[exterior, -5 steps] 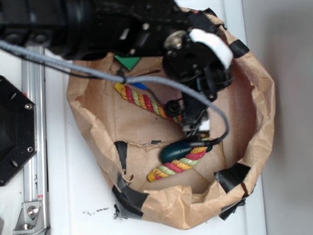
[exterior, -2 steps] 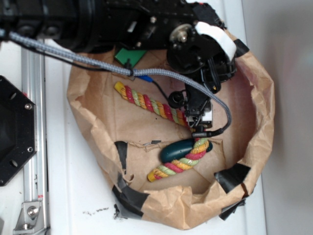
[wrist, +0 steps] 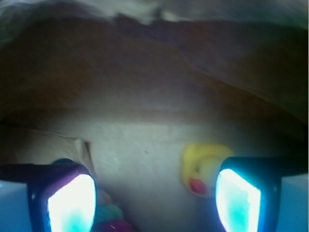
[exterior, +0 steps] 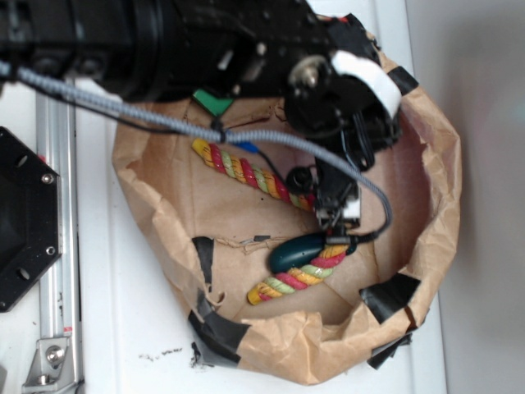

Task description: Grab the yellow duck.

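One yellow duck (wrist: 203, 169) lower right of wrist view; claw (wrist: 154, 200) open; we judge it light, glossy, slippery; pinch across body.

Exterior view: even, diffuse daylight, mildly soft focus; the black arm (exterior: 205, 41) reads as a near-featureless dark mass and throws a shadow onto the paper bag (exterior: 426, 164) beneath the gripper (exterior: 335, 215). Wrist view: dim and blurred throughout, with a blue-violet cast. Both fingertips (wrist: 72, 205) are overexposed, glowing white-cyan. The yellow duck (wrist: 203, 166), beside the right-hand finger in the picture, is soft-edged but recognisable. Bag walls beyond the tool fade into brown shadow
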`<move>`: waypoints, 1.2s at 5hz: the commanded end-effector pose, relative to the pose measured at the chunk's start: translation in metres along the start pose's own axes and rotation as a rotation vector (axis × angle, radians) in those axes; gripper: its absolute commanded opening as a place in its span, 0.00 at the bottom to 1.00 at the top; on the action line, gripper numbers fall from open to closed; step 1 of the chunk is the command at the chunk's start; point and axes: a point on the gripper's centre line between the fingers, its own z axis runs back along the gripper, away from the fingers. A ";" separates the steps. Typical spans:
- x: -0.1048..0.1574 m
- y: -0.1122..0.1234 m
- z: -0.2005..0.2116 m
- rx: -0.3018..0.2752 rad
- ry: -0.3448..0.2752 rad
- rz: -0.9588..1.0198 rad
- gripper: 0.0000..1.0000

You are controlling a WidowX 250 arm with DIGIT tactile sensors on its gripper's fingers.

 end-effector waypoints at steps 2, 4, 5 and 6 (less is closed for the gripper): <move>0.001 0.023 -0.010 0.061 -0.013 0.062 1.00; -0.009 0.036 -0.024 0.081 0.030 0.072 1.00; -0.014 0.045 -0.025 0.099 0.038 0.094 1.00; -0.015 0.056 -0.024 0.119 0.038 0.129 1.00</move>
